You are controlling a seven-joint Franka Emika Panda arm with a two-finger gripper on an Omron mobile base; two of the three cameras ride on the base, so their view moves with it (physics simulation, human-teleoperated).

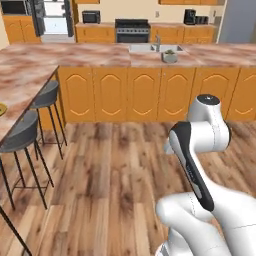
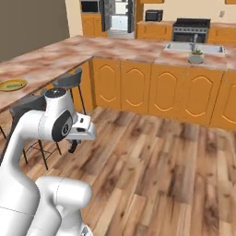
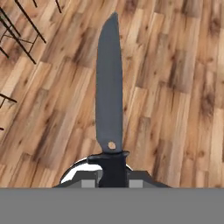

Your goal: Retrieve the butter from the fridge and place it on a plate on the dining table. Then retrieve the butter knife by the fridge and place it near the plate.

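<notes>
Clamped on the handle of the slim, dark, almost black butter knife (image 3: 109,87), the two small dark fingers of the gripper (image 3: 112,177) are drawn close together at the bottom of the hand view, and the fingers themselves show on either side of the knife's handle. The blade runs straight up the hand view from its guard to a pointed tip, with a small hole near the base, and the whole knife hangs in the air over the brown wooden plank floor (image 3: 175,87). Thin black legs of a stool (image 3: 17,30) cross the upper left corner of that view.

From the right base view the white arm folds forward and down, and the gripper (image 2: 73,146) shows as a small dark shape below the white hand, above the floor and near the round grey stools (image 2: 68,81).

A round shallow plate with a yellow rim and pale green centre (image 2: 13,85) lies on the long reddish-brown and white marbled dining table (image 2: 46,62), well apart from the gripper; in the left base view a sliver of the plate shows at the left edge. I cannot make out any butter on it (the plate is small and seen at a flat angle).

Far back stands the tall grey steel fridge (image 2: 119,17), beside orange cabinets (image 1: 145,92) and a sink (image 1: 156,48).
</notes>
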